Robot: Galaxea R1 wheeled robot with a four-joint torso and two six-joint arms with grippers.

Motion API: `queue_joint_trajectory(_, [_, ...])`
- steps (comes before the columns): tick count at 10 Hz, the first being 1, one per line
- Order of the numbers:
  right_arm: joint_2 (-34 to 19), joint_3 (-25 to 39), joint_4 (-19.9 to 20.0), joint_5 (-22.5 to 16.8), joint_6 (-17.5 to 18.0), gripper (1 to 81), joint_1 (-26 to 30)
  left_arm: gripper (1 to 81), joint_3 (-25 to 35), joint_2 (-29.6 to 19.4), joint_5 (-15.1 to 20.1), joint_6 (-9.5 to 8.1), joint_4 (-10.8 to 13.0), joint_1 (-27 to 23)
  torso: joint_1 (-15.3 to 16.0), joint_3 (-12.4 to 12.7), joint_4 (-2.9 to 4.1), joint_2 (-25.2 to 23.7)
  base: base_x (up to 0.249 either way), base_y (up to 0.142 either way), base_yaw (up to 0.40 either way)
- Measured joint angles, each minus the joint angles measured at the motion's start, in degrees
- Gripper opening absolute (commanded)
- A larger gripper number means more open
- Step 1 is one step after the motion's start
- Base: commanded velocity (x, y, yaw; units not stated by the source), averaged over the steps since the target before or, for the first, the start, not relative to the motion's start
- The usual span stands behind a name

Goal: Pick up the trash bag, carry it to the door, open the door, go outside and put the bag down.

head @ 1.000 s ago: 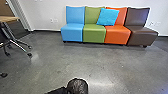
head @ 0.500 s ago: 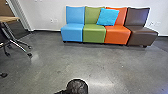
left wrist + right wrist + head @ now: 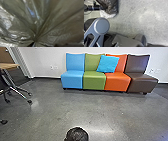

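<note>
Open floor (image 3: 82, 108) is stretching between the trash bag (image 3: 77, 135) and the coloured seats (image 3: 93, 80), which are blocking the wall (image 3: 47, 59) behind them, while wheeled legs (image 3: 22, 96) are obstructing the left side.

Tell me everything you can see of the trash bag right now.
The trash bag looks like thin, dark, shiny plastic, crinkled all over with pale glints. Its folds fan out from one tight gather. The head view has its rounded, blackish form in front of the robot; the right wrist view adds a whitish patch along one edge. The left gripper meets it. I can't tell whether it hangs free or touches the floor.
</note>
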Motion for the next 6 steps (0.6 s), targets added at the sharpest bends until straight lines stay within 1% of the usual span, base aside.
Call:
queue_joint_trajectory(1, [0.15, -0.02, -0.02, 0.06, 0.0, 81.1, -0.02, 81.1, -0.09, 0.0, -0.12, 0.02, -0.02, -0.3, 0.0, -0.81, 0.0, -0.02, 0.0, 0.0, 0.0])
queue_joint_trajectory(3, [0.65, -0.24, -0.02, 0.22, 0.0, 81.1, 0.0, 81.1, -0.15, -0.02, -0.91, 0.05, -0.24, -0.72, 0.0, -3.95, 0.0, -0.02, 0.0, 0.0, 0.0])
queue_joint_trajectory(5, [0.95, -0.35, -0.02, 0.41, 0.0, 81.1, 0.02, 81.1, -0.12, 0.15, -3.39, 0.07, -0.45, -0.41, 0.02, -5.0, 0.0, -0.02, 0.0, 0.0, 0.0])
queue_joint_trajectory(6, [1.16, -0.77, -0.04, 0.3, 0.0, 81.1, 0.0, 81.1, -0.12, 0.3, -4.24, 0.05, -0.5, -0.05, 0.05, -5.02, 0.0, -0.02, 0.0, 0.0, 0.0])
